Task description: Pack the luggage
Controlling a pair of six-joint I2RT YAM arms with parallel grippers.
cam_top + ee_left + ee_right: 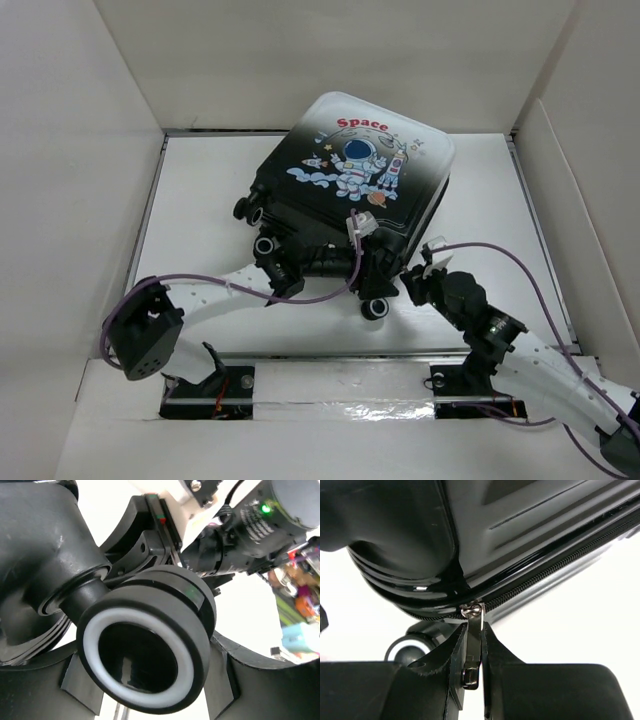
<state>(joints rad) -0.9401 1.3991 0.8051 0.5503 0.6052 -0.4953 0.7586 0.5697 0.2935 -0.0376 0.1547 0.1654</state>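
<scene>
The luggage (365, 170) lies closed on the white table, astronaut and red "Space" print facing up. My left gripper (278, 265) is at its near edge. In the left wrist view a black wheel with a white ring (145, 655) shows between my part-open fingers (222, 680). My right gripper (420, 283) is at the near right corner. In the right wrist view this gripper (475, 626) is shut on the black zipper pull (473, 647), which hangs from the silver slider (472, 610) on the zip line.
White walls enclose the table (200, 200) on the left, back and right. The wheel (376, 308) sticks out at the case's near edge, between the two arms. Purple cables loop over both arms. A taped ledge (340, 385) runs along the near edge.
</scene>
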